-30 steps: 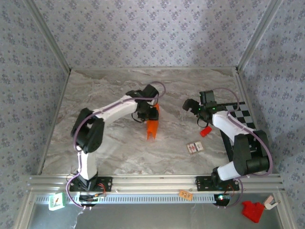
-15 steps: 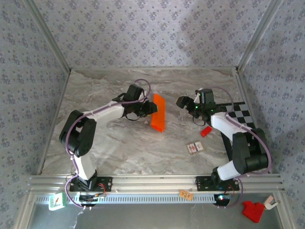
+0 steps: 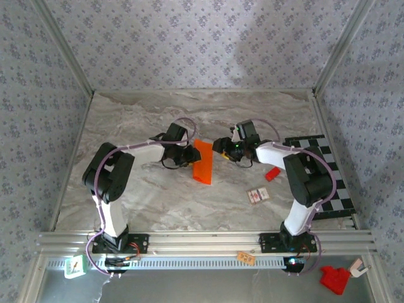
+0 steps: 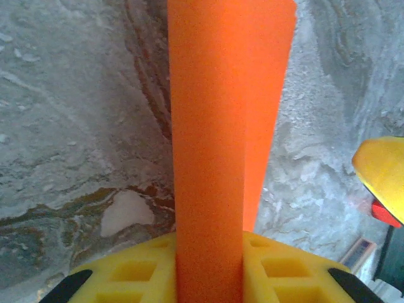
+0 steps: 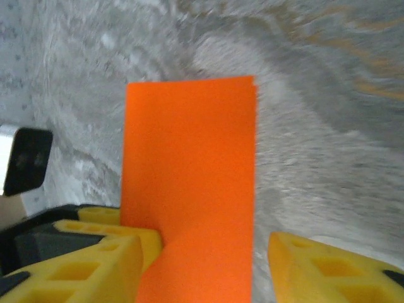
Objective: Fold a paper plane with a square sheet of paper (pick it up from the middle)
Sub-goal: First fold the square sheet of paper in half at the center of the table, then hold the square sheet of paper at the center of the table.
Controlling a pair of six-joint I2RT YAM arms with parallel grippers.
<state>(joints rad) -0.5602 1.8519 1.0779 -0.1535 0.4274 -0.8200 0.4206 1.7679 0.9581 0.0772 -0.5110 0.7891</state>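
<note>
The left pincer (image 3: 188,155) clamps the folded bright orange paper sheet (image 3: 203,163), apparently presenting it to the right pincer (image 3: 222,146), whose jaws stand apart around its edge.

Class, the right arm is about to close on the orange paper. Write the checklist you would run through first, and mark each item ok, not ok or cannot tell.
1. The left gripper is clamped on the folded orange paper: ok.
2. The paper sits between the fingers of the right gripper: ok.
3. Both right fingers touch the paper: not ok. One finger stands apart from the paper's edge.
4. The folded layers line up at the far edge: ok, nearly flush in the right wrist view.
5. The paper is lifted off the marble table: cannot tell.
6. The small red block lies apart from both grippers: ok.
</note>
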